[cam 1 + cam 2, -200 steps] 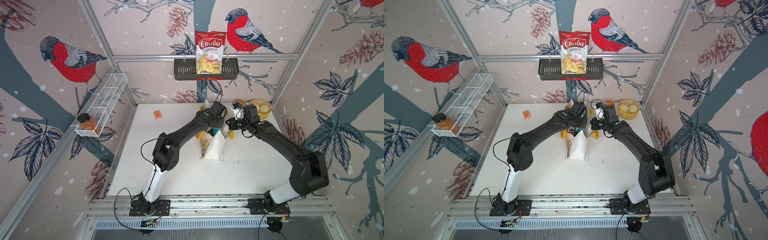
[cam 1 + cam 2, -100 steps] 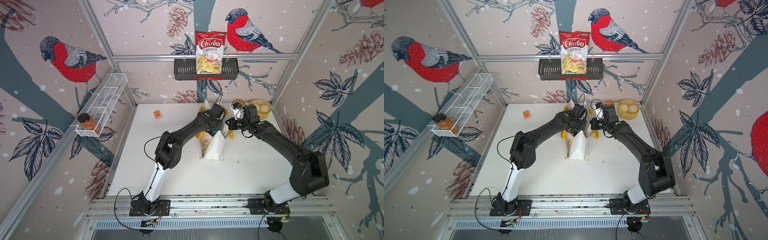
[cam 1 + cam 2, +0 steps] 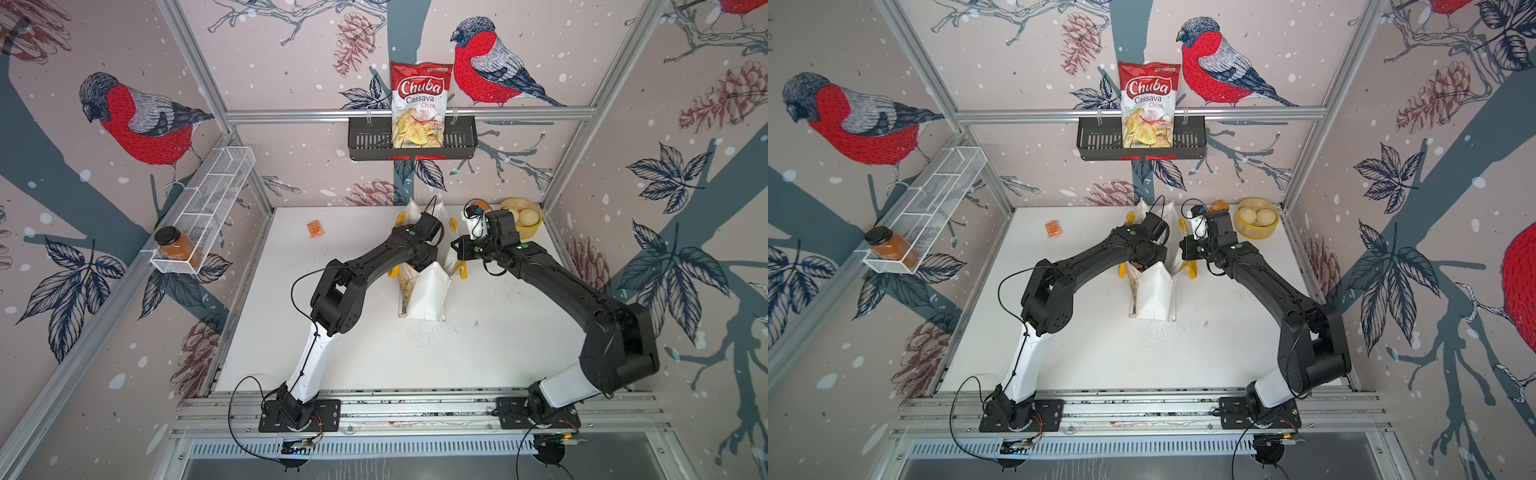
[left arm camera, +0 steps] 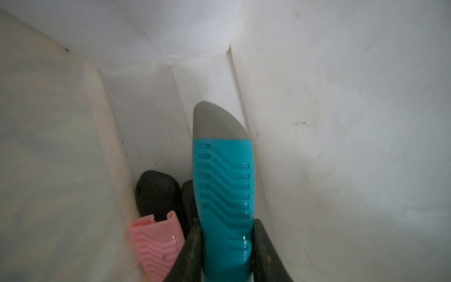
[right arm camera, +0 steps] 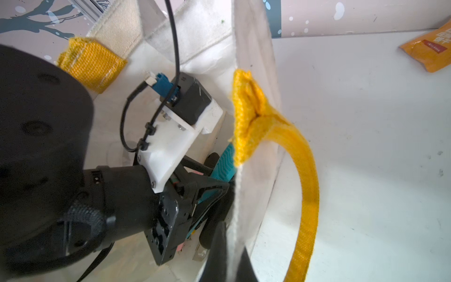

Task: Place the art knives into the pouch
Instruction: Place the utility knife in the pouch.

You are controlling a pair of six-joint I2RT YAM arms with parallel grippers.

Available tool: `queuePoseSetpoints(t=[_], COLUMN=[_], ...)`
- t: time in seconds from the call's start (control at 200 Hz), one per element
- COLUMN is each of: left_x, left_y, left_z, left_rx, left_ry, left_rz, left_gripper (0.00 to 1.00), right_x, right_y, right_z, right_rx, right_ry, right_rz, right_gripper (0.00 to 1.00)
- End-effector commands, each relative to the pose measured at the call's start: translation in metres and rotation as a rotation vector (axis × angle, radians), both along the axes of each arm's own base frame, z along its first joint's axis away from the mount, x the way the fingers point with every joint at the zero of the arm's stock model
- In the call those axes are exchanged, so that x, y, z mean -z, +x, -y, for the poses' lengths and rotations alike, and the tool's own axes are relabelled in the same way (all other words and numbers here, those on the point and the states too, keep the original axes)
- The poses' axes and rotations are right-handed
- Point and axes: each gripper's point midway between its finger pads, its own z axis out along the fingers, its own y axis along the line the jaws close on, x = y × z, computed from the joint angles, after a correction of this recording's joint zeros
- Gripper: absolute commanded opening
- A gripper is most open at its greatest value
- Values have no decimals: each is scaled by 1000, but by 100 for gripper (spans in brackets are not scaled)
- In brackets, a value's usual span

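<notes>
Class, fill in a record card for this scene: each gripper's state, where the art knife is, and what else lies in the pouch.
left gripper: shut on the teal art knife
right gripper: shut on the pouch rim, by a yellow handle
art knife: inside the pouch, not yet released
also in pouch: pink knife, dark object

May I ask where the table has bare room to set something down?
Bare: the white tabletop's near half, between the metal front rail and white fabric tote bag, and around the small orange packet. Crowded: far corner by the round yellow bowl.
</notes>
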Motion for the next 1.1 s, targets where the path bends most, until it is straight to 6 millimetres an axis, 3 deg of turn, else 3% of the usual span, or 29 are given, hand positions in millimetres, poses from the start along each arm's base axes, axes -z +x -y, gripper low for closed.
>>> queuePoseSetpoints(t=[0.0, 0.225, 0.74, 0.876, 1.091], left_x=[8, 22, 19, 10, -20], left_y=[-6, -13, -13, -12, -12], left_z=[0, -15, -34, -27, -10], left_rx=[25, 12, -15, 2, 49], left_ry=[6, 27, 50, 11, -71], left_rz=[-24, -49, -43, -31, 23], left_gripper=[27, 27, 28, 33, 47], right_x=[-12, -21, -26, -26, -22], right_y=[3, 4, 6, 6, 5], right_z=[0, 9, 26, 24, 15], right_rx=[6, 34, 66, 59, 39], right_ry=[20, 22, 23, 30, 34], right_rz=[30, 47, 56, 53, 41], right_gripper=[0, 0, 0, 0, 0])
